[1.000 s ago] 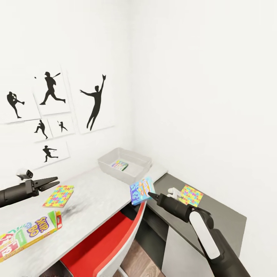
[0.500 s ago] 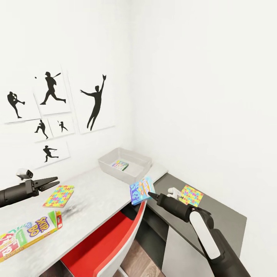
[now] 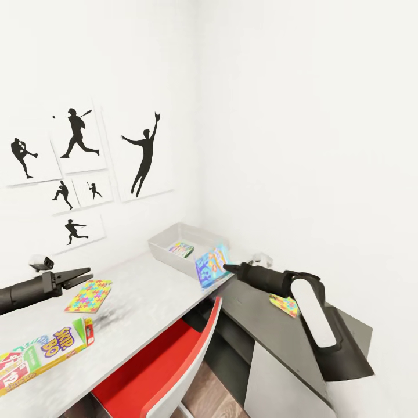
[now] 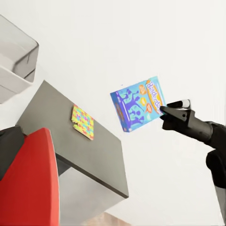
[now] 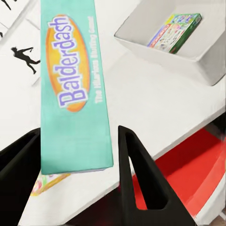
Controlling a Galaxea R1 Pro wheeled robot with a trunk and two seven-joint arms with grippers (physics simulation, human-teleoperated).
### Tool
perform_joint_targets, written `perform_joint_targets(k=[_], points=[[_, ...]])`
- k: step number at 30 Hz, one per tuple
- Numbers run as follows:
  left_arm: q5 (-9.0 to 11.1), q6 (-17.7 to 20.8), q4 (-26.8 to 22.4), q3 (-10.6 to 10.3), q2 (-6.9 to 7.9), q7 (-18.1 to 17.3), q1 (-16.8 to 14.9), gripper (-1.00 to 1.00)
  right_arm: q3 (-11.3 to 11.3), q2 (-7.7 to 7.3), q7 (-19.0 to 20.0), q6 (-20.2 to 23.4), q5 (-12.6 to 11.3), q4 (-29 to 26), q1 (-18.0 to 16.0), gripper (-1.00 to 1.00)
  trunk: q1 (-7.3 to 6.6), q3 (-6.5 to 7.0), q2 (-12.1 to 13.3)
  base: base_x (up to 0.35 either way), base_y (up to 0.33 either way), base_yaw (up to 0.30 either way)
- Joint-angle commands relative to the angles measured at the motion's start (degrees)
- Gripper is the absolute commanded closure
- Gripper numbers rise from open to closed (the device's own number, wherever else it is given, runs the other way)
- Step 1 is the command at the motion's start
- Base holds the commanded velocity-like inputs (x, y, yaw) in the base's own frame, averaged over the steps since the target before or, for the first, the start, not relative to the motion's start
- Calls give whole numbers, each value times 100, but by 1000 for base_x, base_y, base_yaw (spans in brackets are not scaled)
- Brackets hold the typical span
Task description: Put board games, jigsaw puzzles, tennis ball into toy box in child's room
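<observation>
Balderdash board game [image 3: 211,266], the small blue box, is pinched by the right gripper [image 3: 227,269] in the air just in front of the toy box [image 3: 162,247]; a green-edged game [image 3: 181,249] lies inside; the left gripper [image 3: 83,273] hovers slightly parted, holding nothing, above a jigsaw puzzle [image 3: 89,295] on the table [image 3: 151,290]; a second puzzle [image 3: 284,305] lies on the dark cabinet [image 3: 273,331]; the SKIP-BO box [image 3: 40,352] sits nearer.
</observation>
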Motion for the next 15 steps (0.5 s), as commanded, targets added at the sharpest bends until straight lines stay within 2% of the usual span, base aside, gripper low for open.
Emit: perform_joint_targets(k=[1,4,7,11,15], points=[[-9,58,0,-33,-9,-27,-4,-100,2,-4,-56,97,-92,0,-119,100,3,-9,-9,0,0,0],[-10,55,1,-82,-23,-27,-4,-100,-53,-5,-97,216,-271,7,-404,100,3,-9,-9,23,0,0],[-10,54,1,-95,-26,-27,-4,-100,-107,-5,-107,248,-321,6,-495,100,3,-9,-9,145,0,0],[-25,60,8,-99,-27,-27,-4,-100,-119,-11,-105,241,-331,-2,-509,100,3,-9,-9,283,0,9],[-28,62,10,-100,-27,-27,-4,-100,-114,-13,-111,219,-319,0,-510,100,3,-9,-9,317,0,206]])
